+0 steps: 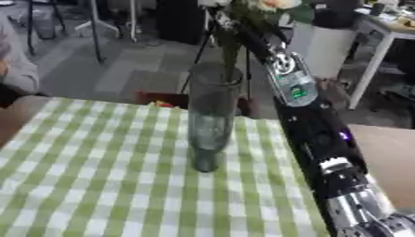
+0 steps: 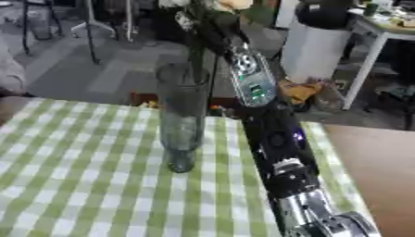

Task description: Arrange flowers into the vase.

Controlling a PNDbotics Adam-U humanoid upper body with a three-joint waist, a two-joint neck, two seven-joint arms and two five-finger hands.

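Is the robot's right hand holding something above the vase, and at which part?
The right hand holds a flower by its stem, above the mouth of the vase. The exact place of the fingers cannot be told.

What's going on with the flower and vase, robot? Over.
Right hand up top, holding pale flower, stem over tall clear glass vase. Left hand not seen. Nothing blocking on green checked tablecloth.
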